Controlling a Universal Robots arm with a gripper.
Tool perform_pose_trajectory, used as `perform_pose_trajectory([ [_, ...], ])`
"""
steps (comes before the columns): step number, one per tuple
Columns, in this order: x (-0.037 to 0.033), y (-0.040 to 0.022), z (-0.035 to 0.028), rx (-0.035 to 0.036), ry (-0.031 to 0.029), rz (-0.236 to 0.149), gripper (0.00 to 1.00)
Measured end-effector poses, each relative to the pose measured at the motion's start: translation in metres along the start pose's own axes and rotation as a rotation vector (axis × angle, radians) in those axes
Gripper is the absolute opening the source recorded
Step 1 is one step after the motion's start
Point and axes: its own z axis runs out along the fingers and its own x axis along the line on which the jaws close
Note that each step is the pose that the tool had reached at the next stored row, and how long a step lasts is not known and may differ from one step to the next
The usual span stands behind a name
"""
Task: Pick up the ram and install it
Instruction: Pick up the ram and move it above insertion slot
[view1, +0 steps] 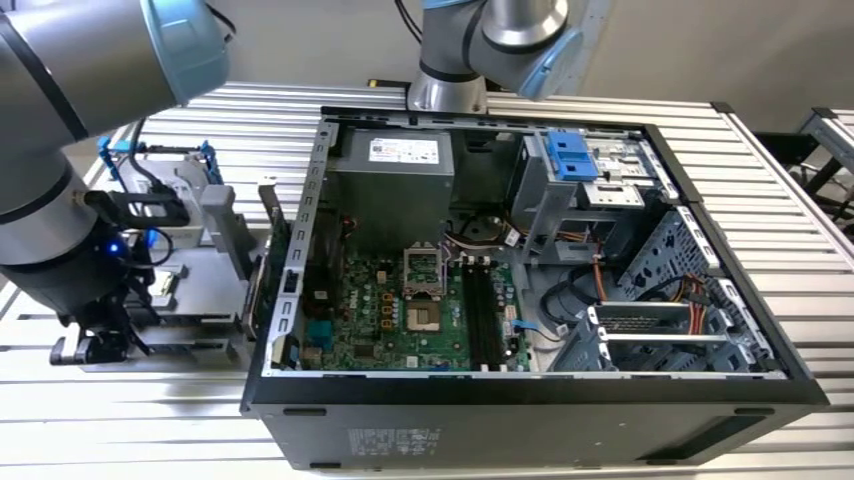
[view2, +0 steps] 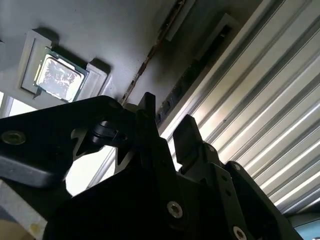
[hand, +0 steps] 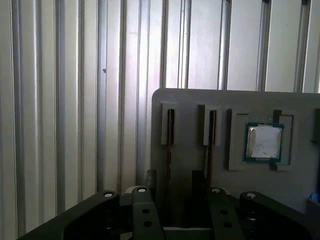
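One Gripper (hand: 173, 179) Spread Over the Ram (hand: 170, 131) in the Parts Tray (hand: 190, 102)

1. Arm position. In the exterior view the arm reaches down on the exterior view's left of the open computer case (view1: 534, 405). The gripper hangs low over the grey parts tray. The tray sits on the ribbed metal table (view1: 147, 440), just beside the case wall.

2. Finger state. In both wrist views the two fingers (hand: 149, 179) are spread, with a clear gap between them. They are not pressed together and pinch nothing.

3. Ram location. The ram stands on edge in a narrow slot of the tray. It shows as a thin dark line in the first wrist view and as a thin brownish line in the second wrist view. In the first wrist view the line of this slot runs into the gap between the fingers, one finger on each side. Whether either finger touches the ram cannot be determined.

4. Neighbouring items. A second narrow slot (hand: 210, 127) lies just beside the first. Beyond it, a processor chip (hand: 264, 141) sits flat in a square pocket of the same tray.

5. Case interior. The motherboard (view1: 387, 320) lies inside the case. Its long black memory slots (view1: 487, 310) are well apart from the gripper.
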Motion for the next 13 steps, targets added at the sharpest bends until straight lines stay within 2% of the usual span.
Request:
perform_pose_trajectory([
  [13, 0.0002, 0.0030, 0.0139, 0.0020, 0.0001, -0.002, 1.00],
])
